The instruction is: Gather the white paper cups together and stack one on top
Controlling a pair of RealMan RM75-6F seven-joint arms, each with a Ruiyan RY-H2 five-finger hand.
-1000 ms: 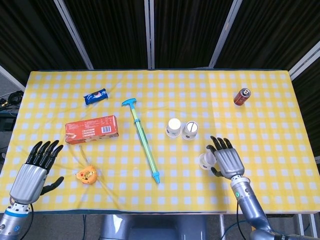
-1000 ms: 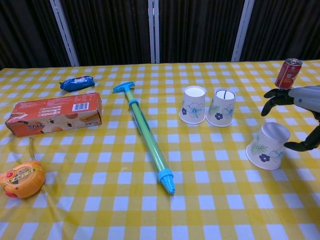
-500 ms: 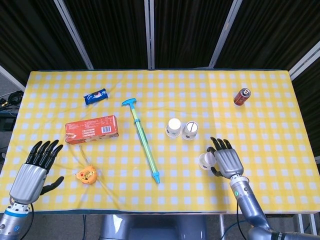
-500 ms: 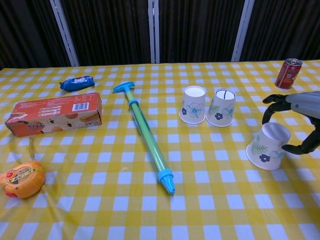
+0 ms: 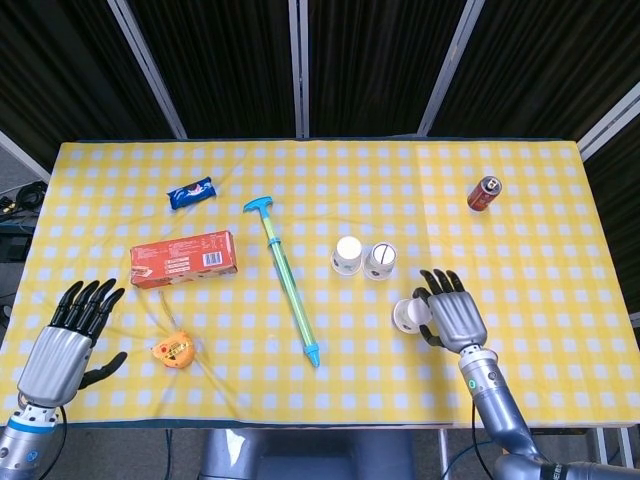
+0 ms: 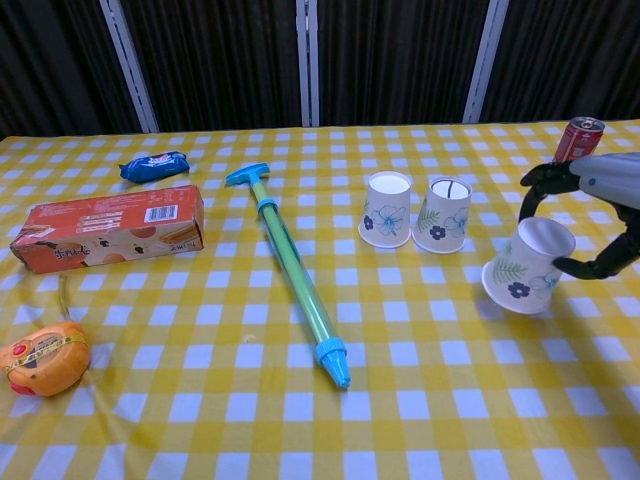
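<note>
A: Since a second ago the right hand has lifted the third cup off the surface, tilted, fingers curled round its base.
B: Left hand?
A: Spread wide, holding nothing.
B: How will it handle?
A: Light, thin paper, probably crushable; hold the wall gently. Farther back, two cups stand touching.

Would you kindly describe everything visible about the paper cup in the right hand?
The paper cup is white, with a blue flower and green leaves printed on its side. It is upside down and tilted, lifted off the yellow checked tablecloth. The right hand grips it near its base. It hangs to the right of the two standing cups.
</note>
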